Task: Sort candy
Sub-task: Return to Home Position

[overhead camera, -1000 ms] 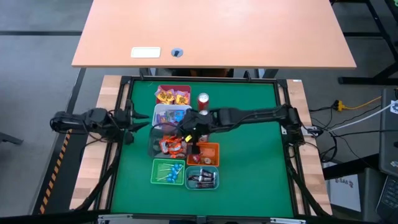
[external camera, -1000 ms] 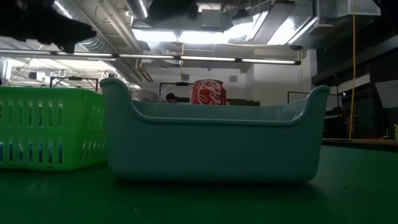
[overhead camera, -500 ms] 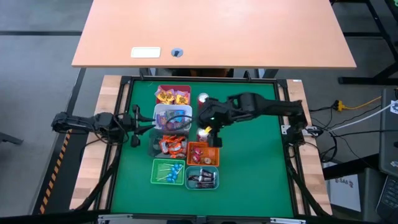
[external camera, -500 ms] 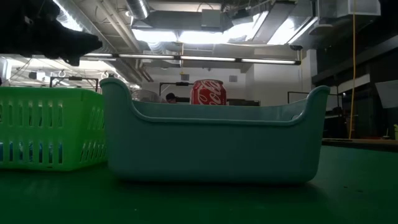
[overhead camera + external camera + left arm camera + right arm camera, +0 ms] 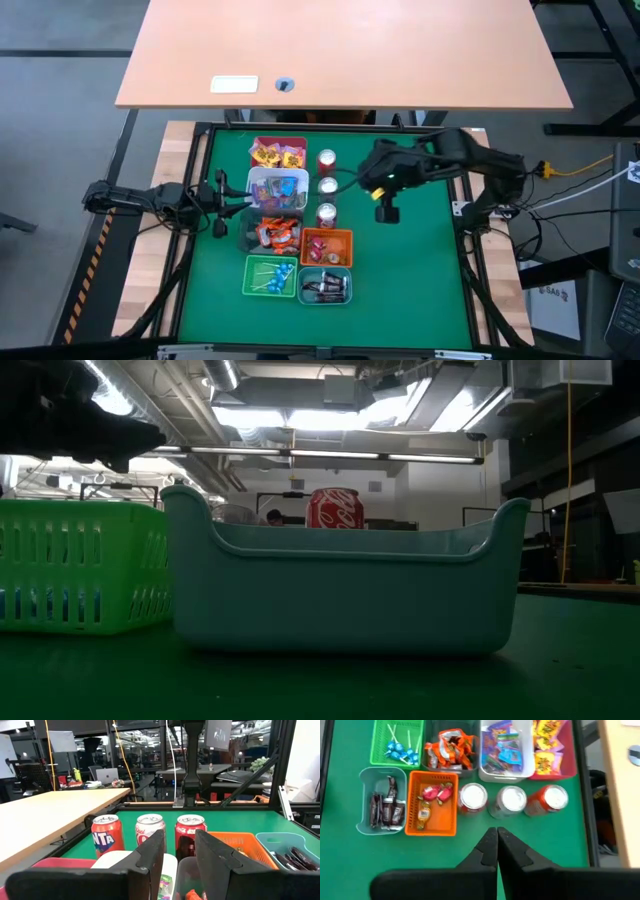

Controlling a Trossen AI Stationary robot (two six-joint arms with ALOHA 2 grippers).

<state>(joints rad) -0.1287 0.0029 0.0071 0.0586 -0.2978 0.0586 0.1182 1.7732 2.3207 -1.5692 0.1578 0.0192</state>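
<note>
Where binned, dark candy bars (image 5: 396,812) lie left-right.

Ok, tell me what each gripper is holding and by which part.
Nothing is held. The right gripper, above the green mat, is shut and empty; the left gripper, beside the white bin, is open and empty.

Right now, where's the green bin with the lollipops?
In the high view the green bin sits at the bin cluster's lower-left corner, beside the teal bin on its right, just below the black bin of orange candy.
</note>
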